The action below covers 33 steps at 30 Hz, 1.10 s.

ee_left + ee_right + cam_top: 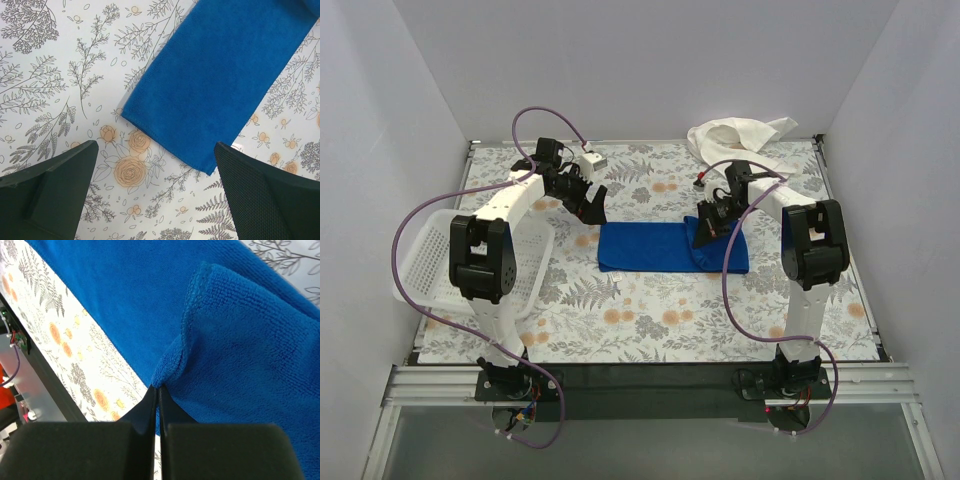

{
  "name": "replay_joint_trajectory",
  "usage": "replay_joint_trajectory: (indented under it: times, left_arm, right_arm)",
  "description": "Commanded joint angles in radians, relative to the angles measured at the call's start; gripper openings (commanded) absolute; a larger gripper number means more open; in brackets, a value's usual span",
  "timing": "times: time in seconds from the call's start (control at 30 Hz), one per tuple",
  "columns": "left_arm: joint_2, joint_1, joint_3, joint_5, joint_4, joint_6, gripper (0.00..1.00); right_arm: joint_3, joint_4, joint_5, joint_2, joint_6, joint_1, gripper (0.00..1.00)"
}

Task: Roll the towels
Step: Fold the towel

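The royal blue towel lies flat across the middle of the table, its right end folded over. My right gripper is shut on that folded right end, pinching the blue cloth between its fingertips. My left gripper is open and empty, hovering just beyond the towel's left end; the left wrist view shows that end between and ahead of its fingers. The white towel lies crumpled at the back right of the table.
A white perforated basket stands at the left edge, partly under the left arm. The table carries a floral cover. White walls close in the back and sides.
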Motion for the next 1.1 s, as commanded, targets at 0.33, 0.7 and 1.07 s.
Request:
replay_joint_trajectory:
  times: [0.33, 0.7, 1.07]
  left_arm:
    - [-0.054, 0.006, 0.0, 0.036, 0.01, 0.003, 0.98]
    - [-0.105, -0.023, -0.067, 0.054, 0.056, 0.014, 0.98]
    - [-0.016, -0.178, -0.049, -0.085, 0.03, 0.003, 0.14]
  right_arm:
    - [0.041, 0.017, -0.047, 0.05, 0.02, 0.031, 0.01]
    - [0.122, 0.001, -0.156, 0.021, 0.046, 0.021, 0.47]
    - [0.085, -0.107, 0.166, -0.068, -0.177, -0.147, 0.18]
